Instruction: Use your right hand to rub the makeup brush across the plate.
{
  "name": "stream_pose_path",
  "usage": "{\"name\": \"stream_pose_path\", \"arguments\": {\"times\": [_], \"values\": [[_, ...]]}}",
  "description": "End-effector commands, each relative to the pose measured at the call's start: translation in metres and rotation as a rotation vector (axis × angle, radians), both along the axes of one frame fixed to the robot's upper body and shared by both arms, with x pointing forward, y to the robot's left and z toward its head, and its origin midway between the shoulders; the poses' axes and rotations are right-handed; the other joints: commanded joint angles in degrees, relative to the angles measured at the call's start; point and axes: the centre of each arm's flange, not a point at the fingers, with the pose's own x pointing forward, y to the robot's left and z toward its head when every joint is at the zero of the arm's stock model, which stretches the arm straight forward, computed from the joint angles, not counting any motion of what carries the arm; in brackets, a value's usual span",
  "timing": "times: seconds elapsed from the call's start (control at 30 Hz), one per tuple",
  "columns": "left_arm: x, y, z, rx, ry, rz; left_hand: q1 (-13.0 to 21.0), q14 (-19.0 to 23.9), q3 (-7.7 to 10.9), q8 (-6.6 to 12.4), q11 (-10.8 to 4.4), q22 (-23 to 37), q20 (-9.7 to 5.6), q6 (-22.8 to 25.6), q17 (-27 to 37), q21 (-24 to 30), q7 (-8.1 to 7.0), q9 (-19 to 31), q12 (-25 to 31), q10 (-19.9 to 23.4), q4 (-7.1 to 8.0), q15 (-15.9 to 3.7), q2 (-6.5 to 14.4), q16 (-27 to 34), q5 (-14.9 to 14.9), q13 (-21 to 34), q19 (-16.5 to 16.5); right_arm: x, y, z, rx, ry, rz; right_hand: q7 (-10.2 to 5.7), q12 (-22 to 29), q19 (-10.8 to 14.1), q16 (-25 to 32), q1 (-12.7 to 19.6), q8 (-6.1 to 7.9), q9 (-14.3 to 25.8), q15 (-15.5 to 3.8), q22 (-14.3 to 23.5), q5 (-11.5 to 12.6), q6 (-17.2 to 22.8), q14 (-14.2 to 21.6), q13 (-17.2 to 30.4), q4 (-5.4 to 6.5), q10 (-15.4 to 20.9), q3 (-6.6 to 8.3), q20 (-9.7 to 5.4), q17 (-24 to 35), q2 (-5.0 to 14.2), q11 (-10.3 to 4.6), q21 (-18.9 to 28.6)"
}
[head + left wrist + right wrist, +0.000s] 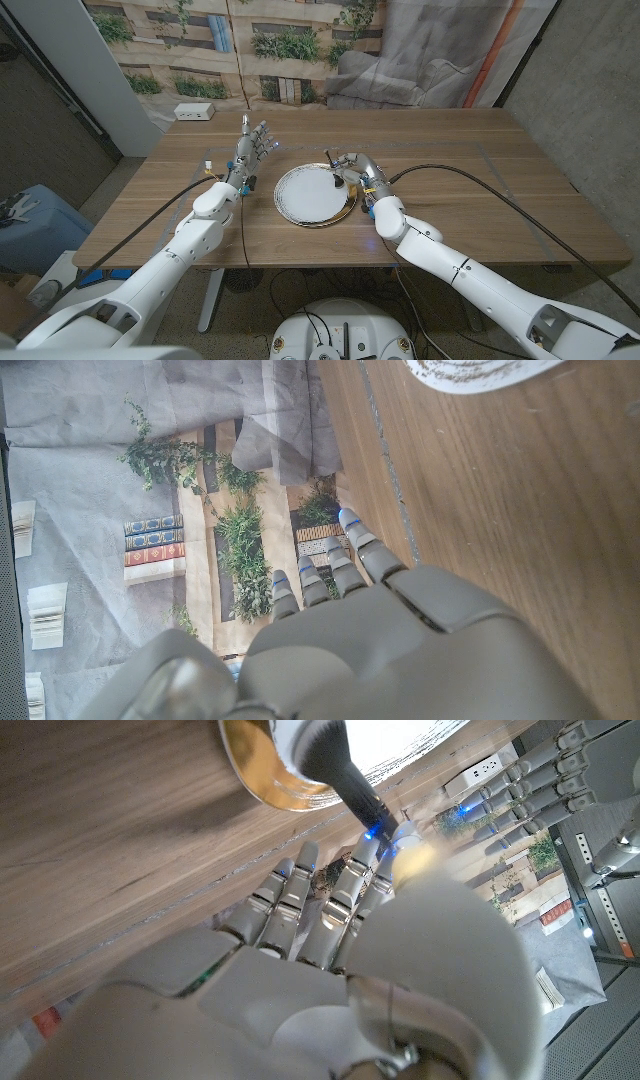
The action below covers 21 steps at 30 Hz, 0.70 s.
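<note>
right robot hand [352, 171]: holds makeup brush [335, 765], bristles on plate [300, 200]
left robot hand [253, 143]: fingers wide, holding nothing, above bench [480, 170]

Head view: high, looking down over both arms at the wooden table [450, 190], plate [312, 195] near centre. Left wrist view: close behind the left hand [400, 630], facing along the table toward the backdrop, plate rim at the frame edge. Right wrist view: very close behind the right hand [340, 960], plate and brush just ahead; shares plate with both
</note>
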Motion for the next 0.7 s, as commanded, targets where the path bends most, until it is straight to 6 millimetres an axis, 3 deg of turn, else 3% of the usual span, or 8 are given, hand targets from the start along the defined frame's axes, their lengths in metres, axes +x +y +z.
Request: {"name": "stream_pose_path", "arguments": {"times": [0.03, 0.7], "values": [[0.0, 0.0, 0.0, 0.0, 0.0, 0.0, 0.04, 0.51, -0.48, 0.42, -0.26, 0.27, 0.25, -0.01, 0.1, 0.39, -0.38, 0.13, 0.42, 0.19, 0.21, -0.74, 0.68, 0.19, 0.34, 0.15, 0.49, 0.001, 0.011, -0.001, 0.003, 0.006, 0.038, 0.09, 0.12, 0.53, -0.1, -0.15, 0.21, 0.19, -9.56, 0.29, 0.19, 0.04, 0.44, 0.27, -0.09, 0.26, -0.15, -1.49, 0.04, 0.54, 0.15, 0.44], [0.0, 0.0, 0.0, 0.0, 0.0, 0.0, 0.04, 0.52, -0.5, 0.42, -0.27, 0.27, 0.23, -0.02, 0.1, 0.38, -0.38, 0.13, 0.41, 0.16, 0.21, -0.73, 0.69, 0.19, 0.34, 0.15, 0.47, 0.004, 0.021, -0.001, 0.003, 0.02, 0.077, 0.07, 0.05, 0.54, -0.25, -0.2, 0.24, 0.16, -9.63, 0.29, 0.26, 0.0, 0.54, 0.34, -0.14, 0.22, -0.28, -1.53, 0.04, 0.7, 0.14, 0.44]]}}
